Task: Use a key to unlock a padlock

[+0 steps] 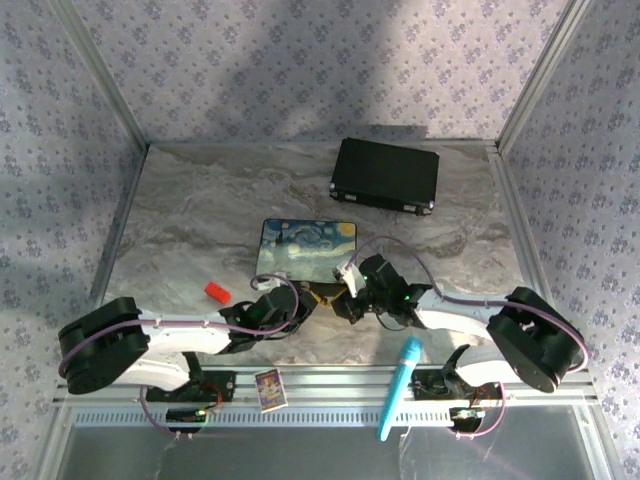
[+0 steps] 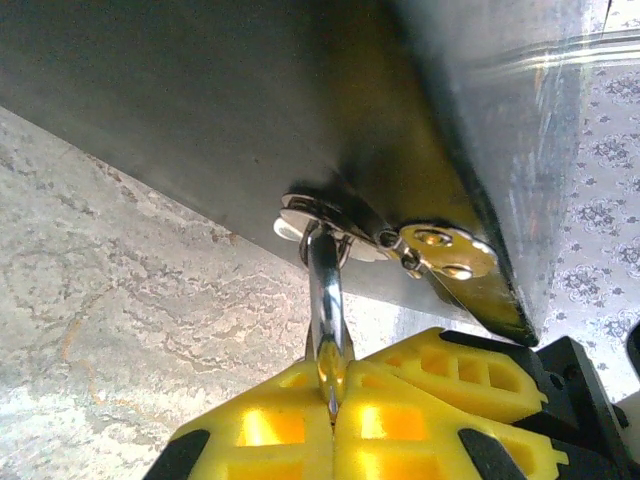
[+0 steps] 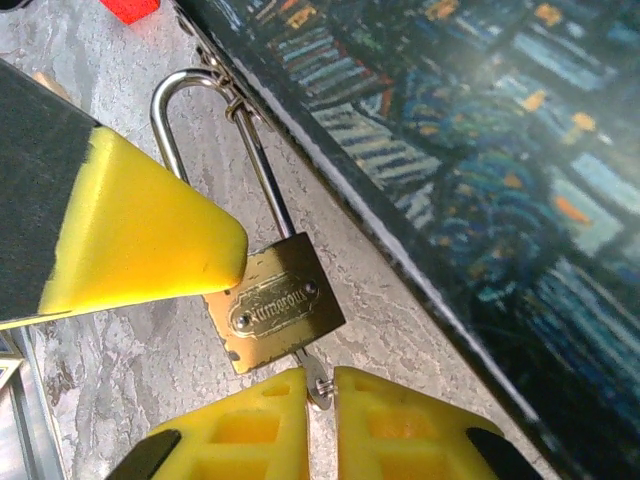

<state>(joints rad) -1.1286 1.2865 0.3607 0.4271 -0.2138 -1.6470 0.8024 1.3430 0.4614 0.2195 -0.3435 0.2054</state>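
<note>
**A robot test cell in a lab**

From where I stand this is a robotics rig. A left arm (image 1: 180, 325) and a right arm (image 1: 460, 305) are bolted side by side to an aluminium rail (image 1: 330, 385) at the near edge of the marble-look table (image 1: 200, 210). Bare metal posts (image 1: 100, 75) frame it, and patterned sheeting (image 1: 300, 60) serves as walls.

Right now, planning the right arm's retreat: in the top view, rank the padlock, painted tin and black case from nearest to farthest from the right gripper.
1. padlock, at the fingertips of the right gripper.
2. painted tin, just beyond it, mid-table.
3. black case, far back, right of centre.
</note>
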